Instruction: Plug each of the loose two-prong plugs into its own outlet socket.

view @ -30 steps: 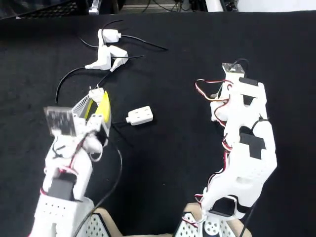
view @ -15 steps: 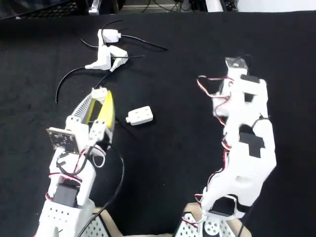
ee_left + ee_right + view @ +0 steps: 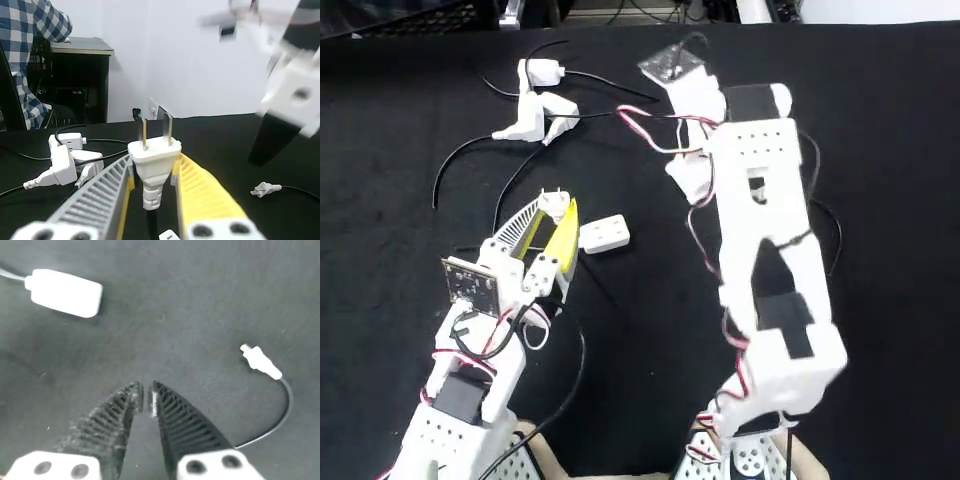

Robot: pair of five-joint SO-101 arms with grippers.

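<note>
Right arm (image 3: 760, 200) extended, left claw (image 3: 558, 212) gripping plug (image 3: 152, 155)

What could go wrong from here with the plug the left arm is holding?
The outlet block lies loose on the cloth, so the plug in the left gripper may shove it aside instead of seating. Its prongs point past the block, so misalignment is likely. The right arm stretches over the table nearby and might collide.
</note>
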